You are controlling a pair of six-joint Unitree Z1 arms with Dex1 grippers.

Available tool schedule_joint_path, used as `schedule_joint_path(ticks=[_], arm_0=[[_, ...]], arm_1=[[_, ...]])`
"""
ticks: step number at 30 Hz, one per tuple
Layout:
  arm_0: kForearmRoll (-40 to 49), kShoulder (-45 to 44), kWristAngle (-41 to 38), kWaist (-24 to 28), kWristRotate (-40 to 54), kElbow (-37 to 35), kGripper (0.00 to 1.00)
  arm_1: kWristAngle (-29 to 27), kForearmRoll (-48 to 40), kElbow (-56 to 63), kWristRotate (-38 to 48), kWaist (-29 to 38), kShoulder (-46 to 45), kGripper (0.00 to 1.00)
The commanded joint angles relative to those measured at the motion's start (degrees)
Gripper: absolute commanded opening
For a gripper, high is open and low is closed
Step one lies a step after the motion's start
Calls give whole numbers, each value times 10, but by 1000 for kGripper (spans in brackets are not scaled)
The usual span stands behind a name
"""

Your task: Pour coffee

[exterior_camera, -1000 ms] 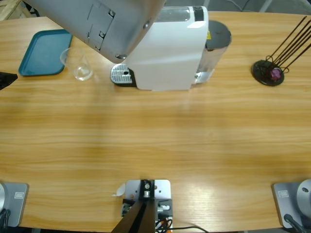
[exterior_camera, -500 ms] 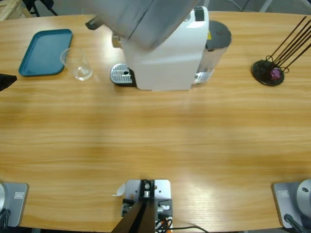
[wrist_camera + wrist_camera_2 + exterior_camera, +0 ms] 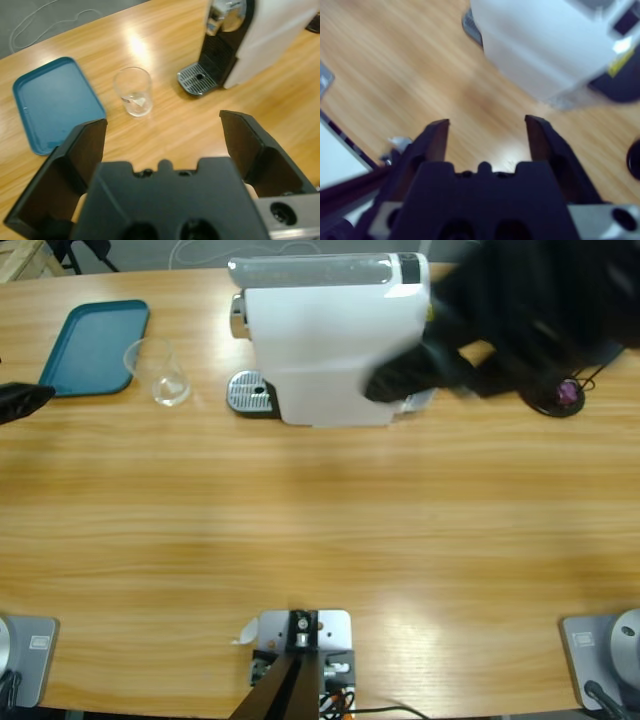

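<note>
1. The coffee: you can't make out any brown pool anywhere. The small clear drinking glass (image 3: 165,375) (image 3: 132,92) shows only a pale glint at its bottom, so whether there's coffee in it is a cannot-tell.
2. That glass stands upright on the long wooden table (image 3: 320,520), just beside the round metal drip grille (image 3: 250,395) (image 3: 196,85), at the grille's 9 o'clock in the high view and not touching it.
3. The grille sits at the foot of the boxy white coffee machine (image 3: 330,340) (image 3: 270,35) (image 3: 545,45), sticking out at the machine's 8 o'clock.
4. The flat teal plastic tray (image 3: 92,348) (image 3: 50,105) lies at the glass's 10 o'clock, close to it. The high view doesn't settle whether they touch; the left wrist view shows a strip of table between them.
5. Your left gripper (image 3: 18,400) (image 3: 162,122) pokes in at the table's 9 o'clock edge, well apart from the glass. Its jaws are spread wide with nothing between them, and the glass, tray and grille show past them.
6. Your right gripper (image 3: 390,380) (image 3: 487,122) is a dark blur coming in from 2 o'clock, its tip over the machine's lower right corner. Its jaws are parted about halfway and hold nothing; they look down at the machine's white side and bare wood.
7. A black round stand with thin dark rods (image 3: 555,405) sits at the machine's 3 o'clock, partly hidden by that arm.
</note>
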Motion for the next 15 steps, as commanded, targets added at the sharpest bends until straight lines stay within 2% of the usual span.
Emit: schedule_joint_path(ticks=[1, 7, 15], arm_0=[[-106, 155, 11, 21, -2, 52, 936], [-192, 269, 26, 30, -3, 52, 936], [-270, 339, 26, 46, -4, 51, 941]], arm_1=[[21, -81, 210, 1, -6, -199, 991], [34, -79, 264, 2, -6, -242, 998], [33, -81, 284, 2, -6, -238, 1000]])
